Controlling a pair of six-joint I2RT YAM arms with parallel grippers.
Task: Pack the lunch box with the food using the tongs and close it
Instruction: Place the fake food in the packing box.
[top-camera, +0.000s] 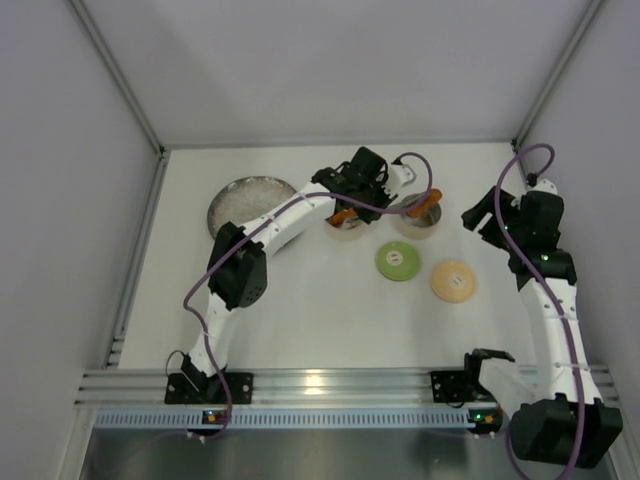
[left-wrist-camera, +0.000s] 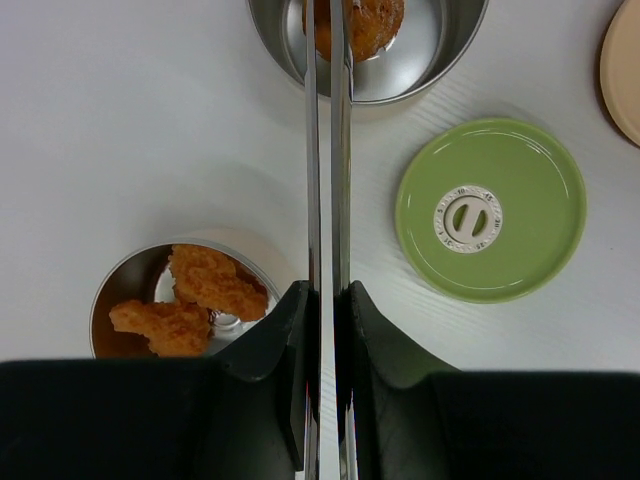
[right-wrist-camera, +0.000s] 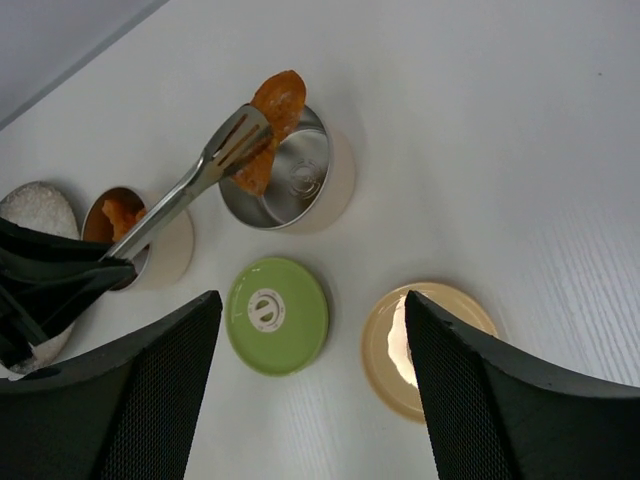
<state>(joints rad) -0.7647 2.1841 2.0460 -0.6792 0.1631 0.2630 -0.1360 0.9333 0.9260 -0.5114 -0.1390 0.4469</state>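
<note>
**A:** Left gripper is narrow, its jaws clamped on the handle end of the tongs. The two silver arms are pressed nearly together and run straight out ahead of the fingers.

**B:** And at the tips?

**A:** An orange chunk, pinched between them at the mouth of the far tin, straight ahead of the gripper at the tongs' full reach. The chunk pokes up above the rim. I can't tell whether it touches the bottom.

**B:** Where are the other pieces?

**A:** Two chunks lie in the near tin, just beside the left gripper's fingers, on the left of the tongs in the wrist view. One piece overlaps the other.

**B:** And the lids?

**A:** Both are off and flat on the table. The green lid is across the tongs from that near tin, close to the shafts but not touching. The tan lid is beyond it, nearer the right gripper.

**B:** What's that one doing?

**A:** It stands wide, holding nothing, hovering over the bare table to the right of the far tin. The speckled plate lies behind the left gripper, beyond the near tin.
</note>
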